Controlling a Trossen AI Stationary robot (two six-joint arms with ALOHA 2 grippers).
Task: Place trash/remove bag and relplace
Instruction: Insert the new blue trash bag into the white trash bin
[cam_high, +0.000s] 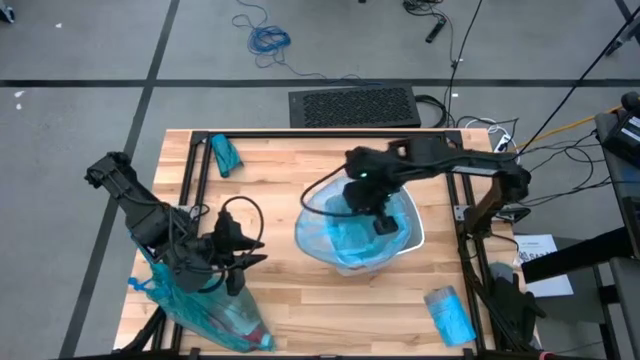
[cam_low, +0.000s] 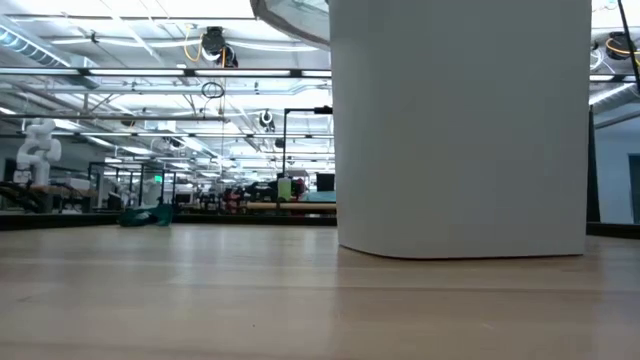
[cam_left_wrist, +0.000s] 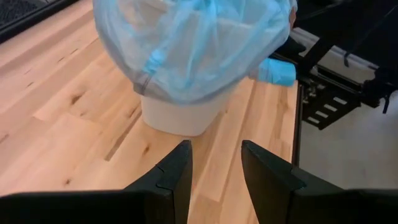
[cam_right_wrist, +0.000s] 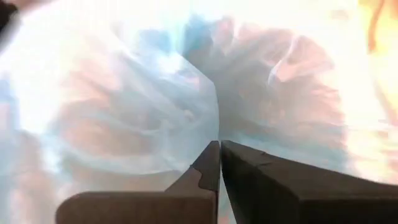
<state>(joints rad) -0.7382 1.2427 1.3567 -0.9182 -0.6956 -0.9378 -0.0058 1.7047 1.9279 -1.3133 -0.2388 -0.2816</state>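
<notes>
Right gripper (cam_high: 384, 222), fingers closed, sits inside blue bin liner (cam_high: 345, 245), plastic all round

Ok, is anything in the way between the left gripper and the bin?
Nothing visible. Only bare table lies between the left gripper and the bin. The right gripper is down inside the bin's blue bag, not between them.

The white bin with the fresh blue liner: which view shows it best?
The high view: the whole bin, its liner and the right pincer inside it. The low view gives only its blank wall, the left wrist view one side past the open left pincer, the right wrist view just liner.
</notes>
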